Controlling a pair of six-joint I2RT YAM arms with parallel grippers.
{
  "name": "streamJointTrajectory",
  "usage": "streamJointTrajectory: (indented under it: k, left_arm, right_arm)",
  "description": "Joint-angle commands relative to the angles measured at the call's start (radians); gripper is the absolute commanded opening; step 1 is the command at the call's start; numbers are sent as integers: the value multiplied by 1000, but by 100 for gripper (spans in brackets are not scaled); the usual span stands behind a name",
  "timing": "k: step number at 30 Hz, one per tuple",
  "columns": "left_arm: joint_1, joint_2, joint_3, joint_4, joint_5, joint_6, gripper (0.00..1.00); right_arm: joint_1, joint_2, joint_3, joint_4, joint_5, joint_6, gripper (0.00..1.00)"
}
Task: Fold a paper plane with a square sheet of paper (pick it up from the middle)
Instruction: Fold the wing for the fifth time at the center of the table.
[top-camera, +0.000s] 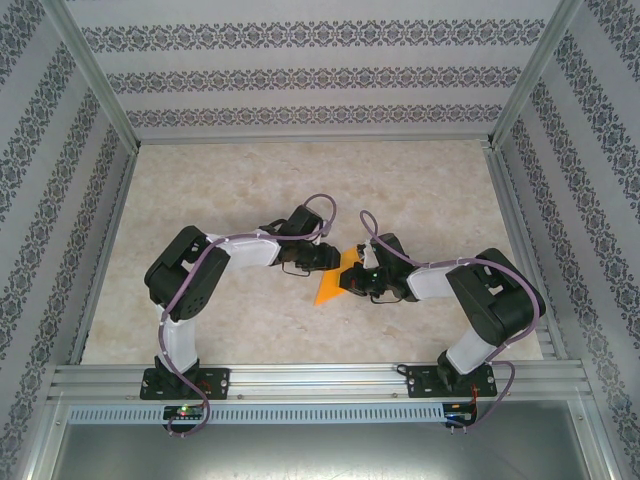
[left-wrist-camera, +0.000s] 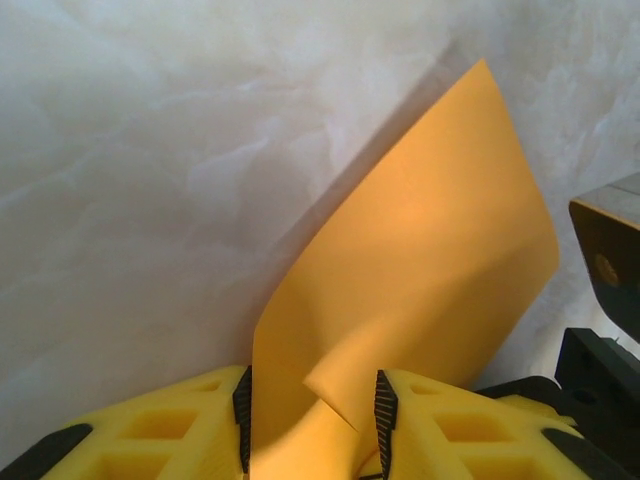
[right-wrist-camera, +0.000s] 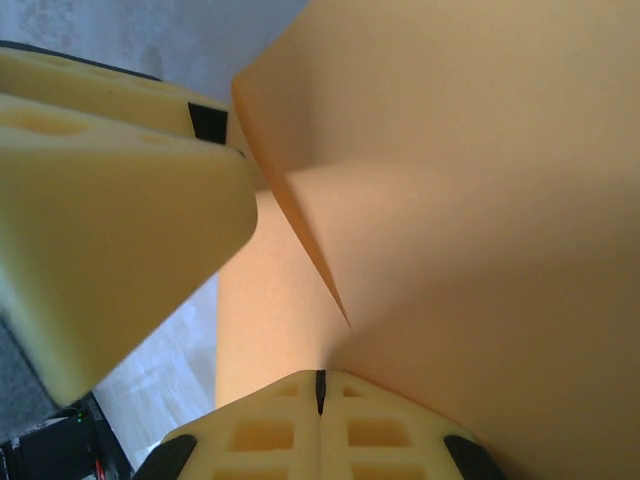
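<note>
Orange paper, bright and thin, is the one spot of colour in the scene: the square sheet of paper (top-camera: 328, 285) sits near the middle of a pale marbled table (top-camera: 250, 180), lifted and bent between two black-and-white robot arms that reach in from the near edge. From above, the left gripper (top-camera: 328, 260) comes at the sheet from the left and the right gripper (top-camera: 352, 283) from the right, the two almost touching, with a pointed corner of the paper hanging down toward the arm bases. In the left wrist view, the left gripper (left-wrist-camera: 312, 400) has its yellow fingers (left-wrist-camera: 180, 430) standing partly apart. The sheet (left-wrist-camera: 420, 260) fills the gap between them and rises away, curved, to a far corner above the table, with a short crease near the pads; whether the fingers press on it cannot be told. In the right wrist view, the right gripper (right-wrist-camera: 320, 385) is clenched, its two yellow fingertips meeting along a thin dark seam, and the paper (right-wrist-camera: 480, 200) rises straight from that seam, pinched there, with a sharp fold line running up from the tips. A finger of the left gripper (right-wrist-camera: 110, 230) looms at the upper left, against the paper's edge. Patterned walls (top-camera: 60, 150) enclose the table on three sides.
</note>
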Motion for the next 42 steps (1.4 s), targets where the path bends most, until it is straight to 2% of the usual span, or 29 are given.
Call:
streamJointTrajectory:
  k: [1, 5, 11, 19, 29, 39, 42]
  left_arm:
    - [-14, -7, 9, -24, 20, 24, 35]
    - [-14, -47, -3, -35, 14, 36, 24]
    - [-15, -62, -3, -85, -34, 71, 20]
    - [-20, -45, -12, -65, -24, 70, 9]
    - [-22, -33, -15, -69, -92, 63, 9]
    - [-25, -43, -21, -62, -88, 67, 9]
    - [-26, -55, -30, -45, -68, 63, 13]
  right_arm:
    - [-10, 15, -12, -12, -3, -14, 0]
    - [-13, 17, -9, -15, -4, -16, 0]
    - [-15, 12, -3, -24, -6, -17, 0]
    - [-4, -28, -11, -37, 17, -16, 0]
    - [32, -82, -10, -81, 67, -5, 13]
    - [34, -63, -4, -123, 100, -19, 11]
    - [32, -39, 8, -131, 101, -25, 9]
